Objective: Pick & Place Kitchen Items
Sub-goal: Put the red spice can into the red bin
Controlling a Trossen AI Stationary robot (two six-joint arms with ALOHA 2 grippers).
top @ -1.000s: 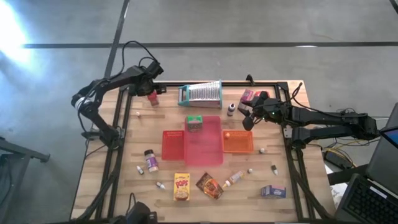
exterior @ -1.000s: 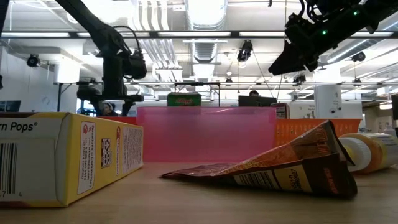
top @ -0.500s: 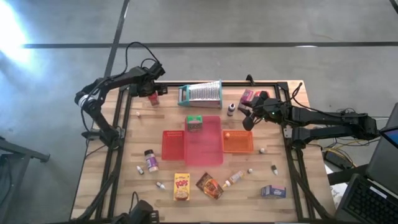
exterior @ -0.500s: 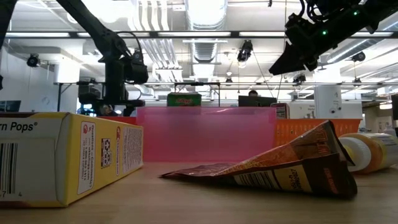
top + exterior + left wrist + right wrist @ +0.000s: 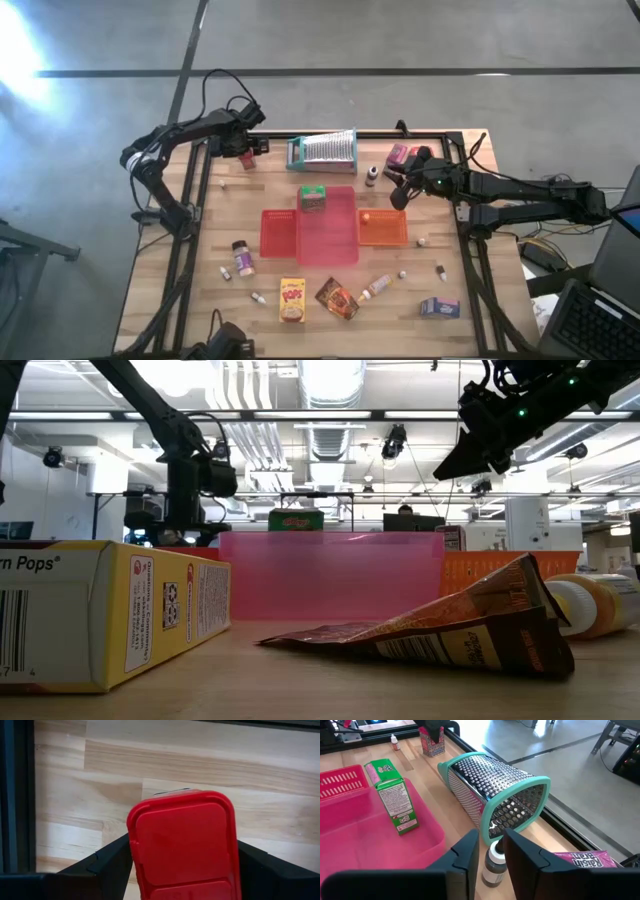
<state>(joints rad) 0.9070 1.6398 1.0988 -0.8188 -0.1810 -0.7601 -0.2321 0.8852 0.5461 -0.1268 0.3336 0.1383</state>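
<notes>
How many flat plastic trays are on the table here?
3: a red plastic tray left of centre, a larger pink plastic tray in the middle, an orange plastic tray to its right, all side by side. None seems hidden.
</notes>
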